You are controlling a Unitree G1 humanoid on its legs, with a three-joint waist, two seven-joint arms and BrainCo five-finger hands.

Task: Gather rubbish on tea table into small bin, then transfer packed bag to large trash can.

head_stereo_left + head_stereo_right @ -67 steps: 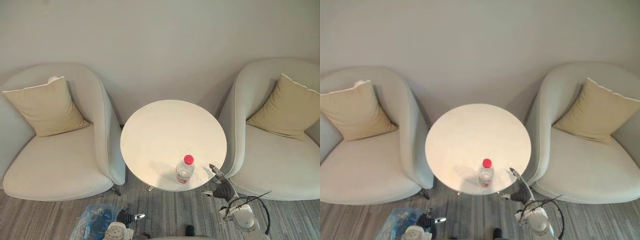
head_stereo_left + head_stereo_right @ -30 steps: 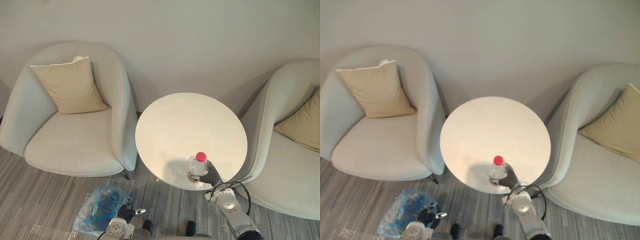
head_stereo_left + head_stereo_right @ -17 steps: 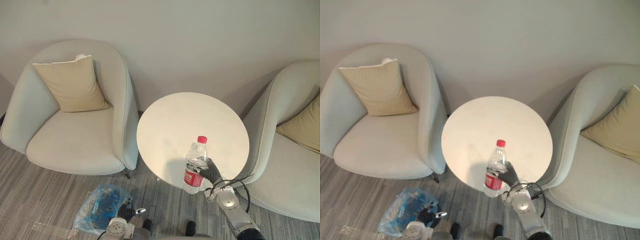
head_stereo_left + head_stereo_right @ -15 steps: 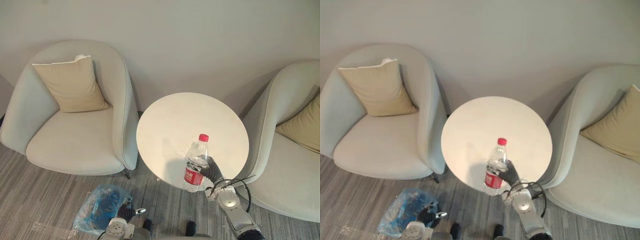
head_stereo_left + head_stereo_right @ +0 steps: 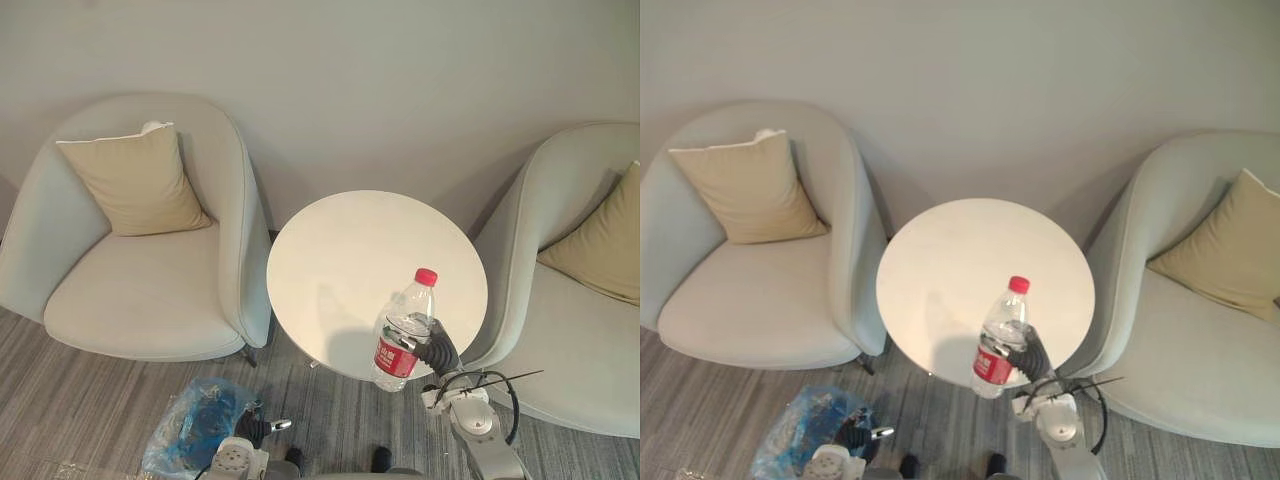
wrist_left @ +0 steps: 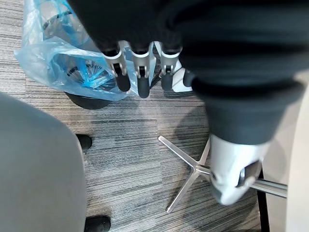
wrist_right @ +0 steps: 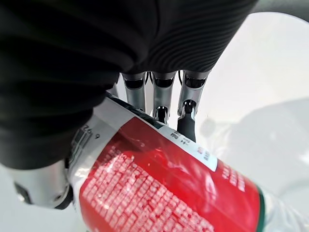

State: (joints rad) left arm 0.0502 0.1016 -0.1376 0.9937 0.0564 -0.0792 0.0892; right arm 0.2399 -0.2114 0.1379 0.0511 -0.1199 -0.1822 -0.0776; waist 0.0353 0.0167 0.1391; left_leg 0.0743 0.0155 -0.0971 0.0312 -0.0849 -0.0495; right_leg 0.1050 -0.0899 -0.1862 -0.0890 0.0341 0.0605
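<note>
The bottle point(image 5: 405, 330) is held above the near edge of the table point(image 5: 340, 250), clasped round its middle by the right hand point(image 5: 437, 350), so gathering is judged under way, and a carry across to the blue-bagged bin point(image 5: 200, 430) on the floor point(image 5: 90, 400), where the left hand point(image 6: 138, 67) hangs slack-fingered, is called for next.

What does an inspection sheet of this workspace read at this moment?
Surface: round white table, shadowed beneath the bottle.
Job's things: clear bottle with red cap and label, held over the table's near edge; blue-bagged small bin on the floor.
Clutter: nothing seen.
Hands: right hand curled round the bottle; left hand open, beside the small bin.
Cables: black cable looped beside the right wrist.
Surroundings: left armchair and right armchair, a beige cushion on each; striped carpet; plain wall.
</note>
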